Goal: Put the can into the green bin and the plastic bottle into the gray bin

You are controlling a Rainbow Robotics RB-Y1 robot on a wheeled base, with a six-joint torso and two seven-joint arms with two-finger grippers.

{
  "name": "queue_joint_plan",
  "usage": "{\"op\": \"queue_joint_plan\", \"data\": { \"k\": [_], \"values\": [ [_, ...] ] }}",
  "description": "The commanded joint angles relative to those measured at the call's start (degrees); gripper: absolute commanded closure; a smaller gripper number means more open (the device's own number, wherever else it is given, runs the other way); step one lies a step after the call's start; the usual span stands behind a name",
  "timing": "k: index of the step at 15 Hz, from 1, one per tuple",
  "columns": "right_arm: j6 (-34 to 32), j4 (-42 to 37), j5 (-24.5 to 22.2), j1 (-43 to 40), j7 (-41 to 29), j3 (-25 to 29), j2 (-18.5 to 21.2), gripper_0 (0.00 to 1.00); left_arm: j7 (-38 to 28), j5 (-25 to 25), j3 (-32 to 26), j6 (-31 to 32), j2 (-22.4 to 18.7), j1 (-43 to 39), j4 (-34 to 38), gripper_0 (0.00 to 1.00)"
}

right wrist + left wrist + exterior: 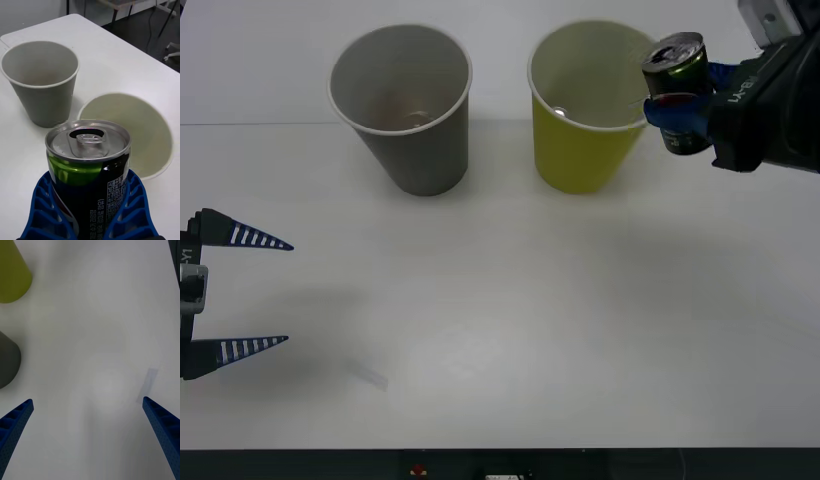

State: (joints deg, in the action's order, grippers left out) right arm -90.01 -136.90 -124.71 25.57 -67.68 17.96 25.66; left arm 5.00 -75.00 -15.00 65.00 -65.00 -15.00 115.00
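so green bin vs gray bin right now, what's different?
Colour: the green bin is yellow-green, the gray bin gray. Place: the green bin stands on the robot's right, the gray bin on its left. The right gripper holds the can by the green bin's rim; nothing is near the gray bin. The left gripper waits open, low at the left. Shared: same size, upright, white rims, pale insides.

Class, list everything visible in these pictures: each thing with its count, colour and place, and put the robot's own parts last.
Can: one, silver top, dark and green side, held in the air beside the green bin's rim.
Green bin: one, yellow-green, upright on the table, far right.
Gray bin: one, gray, upright, left of the green bin.
Table: one, white.
Right gripper: one, blue fingers, shut on the can.
Left gripper: one, blue fingers, open, low over the table's left side.
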Motion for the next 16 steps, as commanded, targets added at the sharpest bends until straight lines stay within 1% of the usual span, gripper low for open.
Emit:
{"op": "queue_joint_plan", "data": {
  "k": [1, 5, 8, 12, 14, 16],
  "values": [
    [0.0, 5.9, -2.6, 6.2, -1.4, -1.7, -0.1, 1.00, 0.0, 0.0, 0.0, 0.0, 0.0, 0.0, 0.0, 0.00],
    [0.0, 13.6, -9.2, 14.5, -3.4, -5.7, -0.1, 1.00, 0.0, 0.0, 0.0, 0.0, 0.0, 0.0, 0.0, 0.00],
    [0.0, 21.2, -12.6, 20.2, -3.4, -7.8, -0.2, 1.00, 0.0, 0.0, 0.0, 0.0, 0.0, 0.0, 0.0, 0.00],
    [0.0, 32.0, -14.6, 27.1, -3.4, -10.0, -0.2, 1.00, 0.0, 0.0, 0.0, 0.0, 0.0, 0.0, 0.0, 0.00],
    [0.0, 36.5, -16.0, 30.2, -3.4, -12.0, -0.2, 1.00, 0.0, 0.0, 0.0, 0.0, 0.0, 0.0, 0.0, 0.00],
    [0.0, 42.9, -17.0, 33.8, -3.4, -13.9, -0.2, 1.00, 0.0, 0.0, 0.0, 0.0, 0.0, 0.0, 0.0, 0.00]
  ]
}}
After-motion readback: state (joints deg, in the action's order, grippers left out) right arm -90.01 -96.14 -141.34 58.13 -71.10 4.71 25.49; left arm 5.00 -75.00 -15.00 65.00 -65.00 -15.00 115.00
